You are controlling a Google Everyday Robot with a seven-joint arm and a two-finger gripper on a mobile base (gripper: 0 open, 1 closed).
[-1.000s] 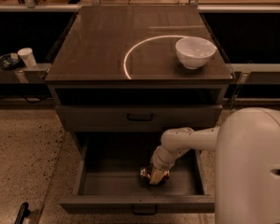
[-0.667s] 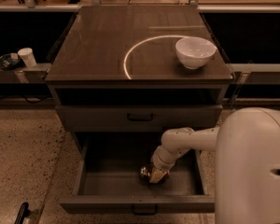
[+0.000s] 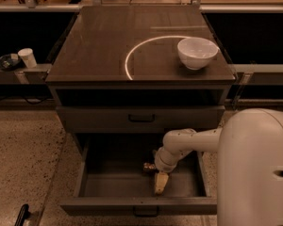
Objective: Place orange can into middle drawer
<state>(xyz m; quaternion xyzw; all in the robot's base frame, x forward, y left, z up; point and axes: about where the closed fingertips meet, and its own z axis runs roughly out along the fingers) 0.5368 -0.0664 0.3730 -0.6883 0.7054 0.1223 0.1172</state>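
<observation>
Speckled floor surrounds the table. Its drawer stands open so the arm can reach down inside. The claw sits low at the drawer's bottom, against the can. It is open, not gripping the can.

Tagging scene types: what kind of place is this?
Probably an office or lab kitchenette: drawer cabinet with white bowl on top, cup on side counter. The gripper is down in the open middle drawer.
</observation>
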